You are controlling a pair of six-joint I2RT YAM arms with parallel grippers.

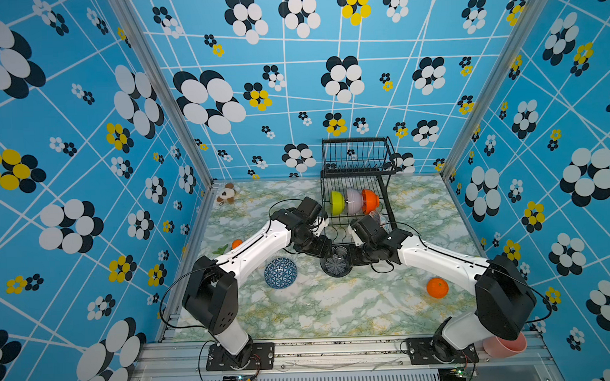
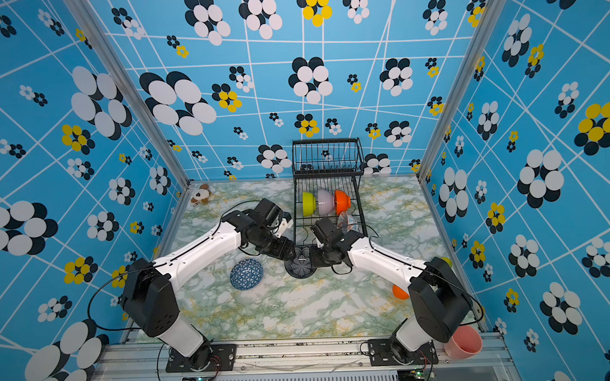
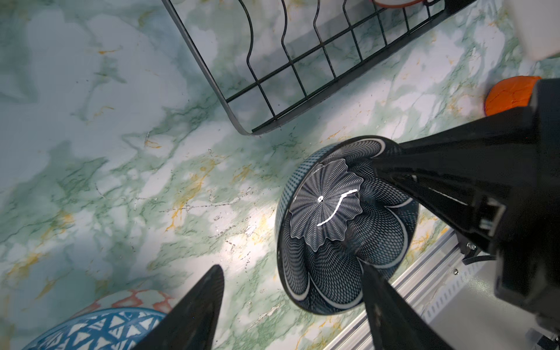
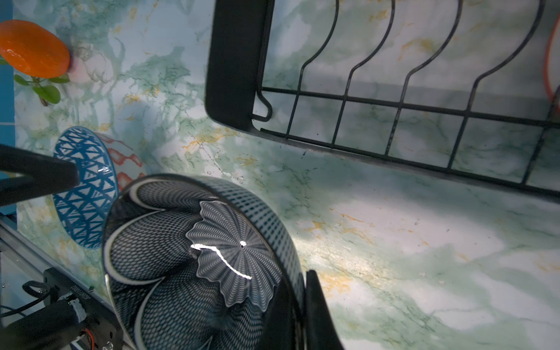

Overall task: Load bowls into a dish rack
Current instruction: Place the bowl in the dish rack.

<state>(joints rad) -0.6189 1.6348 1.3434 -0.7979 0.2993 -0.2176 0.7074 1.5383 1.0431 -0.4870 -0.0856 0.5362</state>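
Right gripper clenched on the rim of the black flower bowl, left gripper spread wide.

The black flower bowl is tilted, over the worktop, just in front of the near edge of the dish rack. The left gripper holds nothing. In the lower tray of the rack the lime-green bowl, the lilac bowl and the orange bowl stand on edge in a row. The blue geometric bowl lies on the worktop, beside the left arm.
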